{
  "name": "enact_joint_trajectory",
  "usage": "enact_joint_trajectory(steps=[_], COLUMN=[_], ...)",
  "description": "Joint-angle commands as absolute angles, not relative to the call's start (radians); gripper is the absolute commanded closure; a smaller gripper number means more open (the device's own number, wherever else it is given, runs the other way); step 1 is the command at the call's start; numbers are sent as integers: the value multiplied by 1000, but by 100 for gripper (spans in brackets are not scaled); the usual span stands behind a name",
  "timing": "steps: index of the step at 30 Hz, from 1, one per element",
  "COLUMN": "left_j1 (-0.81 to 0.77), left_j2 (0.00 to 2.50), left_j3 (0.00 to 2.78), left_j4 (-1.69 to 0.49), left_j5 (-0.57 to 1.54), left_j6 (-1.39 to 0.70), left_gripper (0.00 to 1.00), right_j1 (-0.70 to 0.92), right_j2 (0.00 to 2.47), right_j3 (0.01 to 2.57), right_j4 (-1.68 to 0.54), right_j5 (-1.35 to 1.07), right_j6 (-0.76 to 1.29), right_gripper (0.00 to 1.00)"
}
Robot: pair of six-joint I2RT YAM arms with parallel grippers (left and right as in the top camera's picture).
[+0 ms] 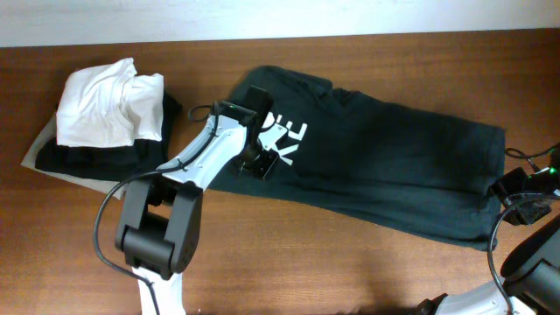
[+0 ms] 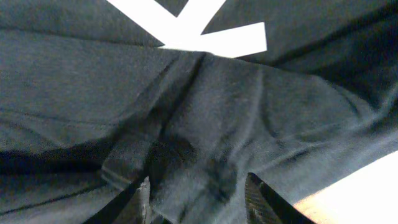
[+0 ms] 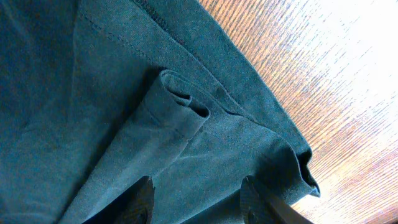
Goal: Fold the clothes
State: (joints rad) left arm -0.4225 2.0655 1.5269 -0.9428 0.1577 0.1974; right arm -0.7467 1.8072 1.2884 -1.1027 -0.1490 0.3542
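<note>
Clothes for this job are one large, very dark teal short-sleeved T-shirt of soft fabric (image 1: 385, 175). It lies spread in a long band across the brown wooden table (image 1: 350, 271), under both pairs of my jaws.

My left gripper (image 2: 196, 193) stands low over the chest end, jaws set wide, with a soft ridge of cloth rising between them. The white block lettering (image 2: 205, 34) lies just ahead of the jaws. I judge that I hold them apart here so that closing will pinch the ridge, not slide over flat cloth.

My right gripper (image 3: 196, 193) is over the opposite end, jaws likewise wide and gripping nothing, with cloth directly beneath. Ahead of those jaws sits a turned-over hemmed edge (image 3: 180, 106), a sleeve cuff as far as I can tell. Beyond it to the right, the shirt's border gives way to bare wood. Being near that border suits a corner hold, so both ends could be lifted together for a fold. Whether either gripper's fingertips touch the fabric I cannot tell.

Well away from my left jaws, on their outer side, a folded white garment (image 1: 109, 105) rests over a flat beige cloth (image 1: 35, 156). These are no part of the work.
</note>
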Motion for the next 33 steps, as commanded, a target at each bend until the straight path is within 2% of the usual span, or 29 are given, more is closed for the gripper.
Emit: enact_joint_trajectory(steps=[1,5,9,17,22,23,24,25,27,29,32,33], left_j1=[-430,-430,-440,-522,-543,-543,-543,-542,-540,-517,-459,-435], left_j2=[2122,2113,2113,2132,2138,2143,2145,2145,2145,2145,2173,2207], left_j3=[1535,1692,1929,1932,1932,1932,1932,1932,1933,1933,1928,1928], left_j4=[-949,-1058,-1115,-935,-922,-921,-921,-925,-933,-952,-966,-965], left_j5=[173,278,285,285,281,280,264,204,101,-28,-5,52], left_j6=[192,188,189,197,200,200,200,200,200,201,205,218], left_gripper=[99,99,100,100,96,71,49,22,14,13,14,19], right_j1=[-753,-753,-753,-753,-753,-753,-753,-753,-753,-753,-753,-753], right_j2=[1785,1785,1785,1785,1785,1785,1785,1785,1785,1785,1785,1785], right_j3=[1303,1303,1303,1303,1303,1303,1303,1303,1303,1303,1303,1303], right_j4=[-1104,-1104,-1101,-1093,-1094,-1095,-1096,-1097,-1097,-1097,-1097,-1096], right_j5=[-155,-155,-155,-155,-155,-155,-155,-155,-155,-155,-155,-155], right_j6=[345,345,344,345,345,345,345,345,345,345,345,345], right_gripper=[51,50,51,50,50,50,50,50,50,50,50,50])
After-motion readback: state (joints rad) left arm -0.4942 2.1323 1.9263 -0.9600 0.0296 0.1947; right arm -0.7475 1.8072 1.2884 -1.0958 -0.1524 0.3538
